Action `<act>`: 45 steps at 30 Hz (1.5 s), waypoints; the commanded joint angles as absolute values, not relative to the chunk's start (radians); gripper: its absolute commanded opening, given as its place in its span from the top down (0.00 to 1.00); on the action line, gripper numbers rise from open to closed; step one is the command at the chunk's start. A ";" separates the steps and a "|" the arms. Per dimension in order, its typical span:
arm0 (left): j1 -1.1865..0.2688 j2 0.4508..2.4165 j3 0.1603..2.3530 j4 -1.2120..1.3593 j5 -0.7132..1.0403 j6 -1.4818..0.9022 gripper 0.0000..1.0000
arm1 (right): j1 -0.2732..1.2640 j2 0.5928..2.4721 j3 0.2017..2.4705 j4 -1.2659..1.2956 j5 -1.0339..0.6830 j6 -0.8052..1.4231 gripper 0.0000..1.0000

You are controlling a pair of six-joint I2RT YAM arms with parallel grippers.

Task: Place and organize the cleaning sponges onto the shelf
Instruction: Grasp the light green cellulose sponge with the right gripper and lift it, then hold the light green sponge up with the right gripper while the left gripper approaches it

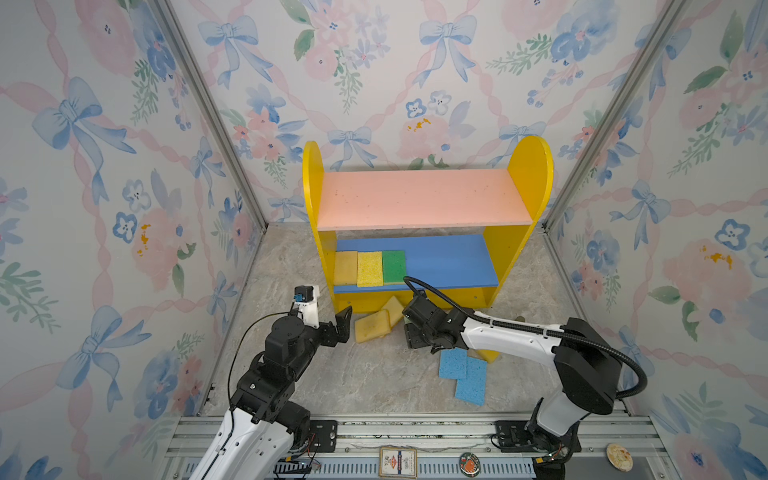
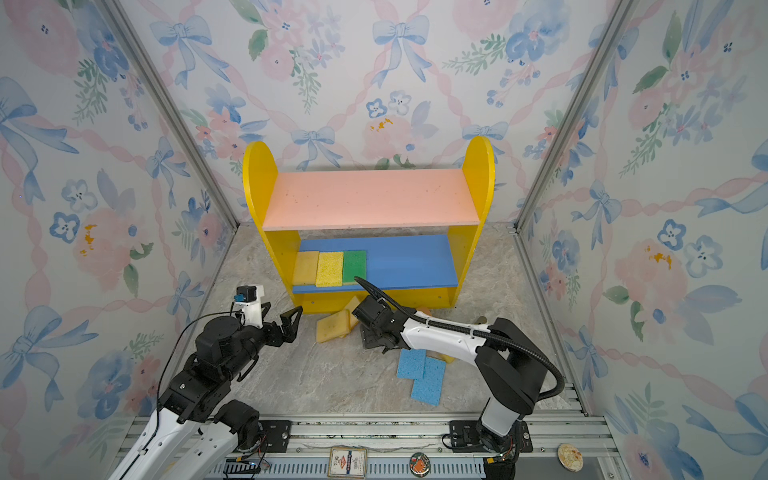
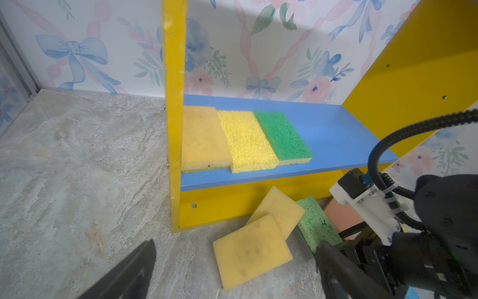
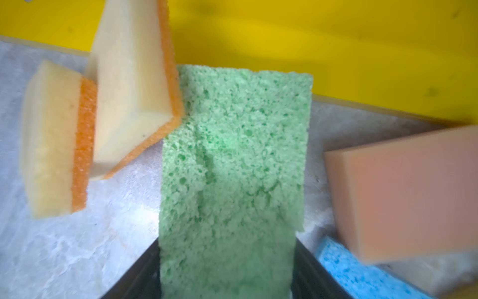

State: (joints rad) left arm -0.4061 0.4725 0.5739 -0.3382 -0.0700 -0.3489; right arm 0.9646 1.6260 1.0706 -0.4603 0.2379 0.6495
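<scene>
The left gripper (image 1: pixel 341 326) is hovering with fingers spread wide, off the front left corner of the shelf (image 1: pixel 530 183). Three cleaning sponges (image 1: pixel 370 269) are lying side by side at the left end of its blue lower board (image 1: pixel 449 257). The right gripper (image 4: pixel 227 279) is pinching the light green sponge (image 4: pixel 232 155), which is resting on the floor (image 1: pixel 374 386) against the middle of the base strip (image 1: pixel 478 297).

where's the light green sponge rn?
Light green sponge: on the floor by the shelf's base strip, beside the two overlapping yellow sponges (left wrist view); right wrist view shows it between the right gripper's fingers.
</scene>
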 commanded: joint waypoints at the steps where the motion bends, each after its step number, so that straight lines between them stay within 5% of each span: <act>1: -0.412 0.461 0.587 -0.322 -0.067 -0.371 0.02 | 0.965 1.525 1.036 -0.499 0.271 0.637 0.29; 14: -0.436 0.630 0.534 -0.074 0.374 -0.852 0.02 | 0.965 1.232 0.947 -0.531 0.217 0.637 0.28; 27: -0.638 0.651 0.344 0.314 0.306 -1.072 0.05 | 1.041 1.213 0.989 -0.435 0.126 0.542 0.29; 45: -0.661 0.714 0.345 0.354 0.273 -1.086 0.39 | 1.149 1.292 1.090 -0.410 0.089 0.459 0.29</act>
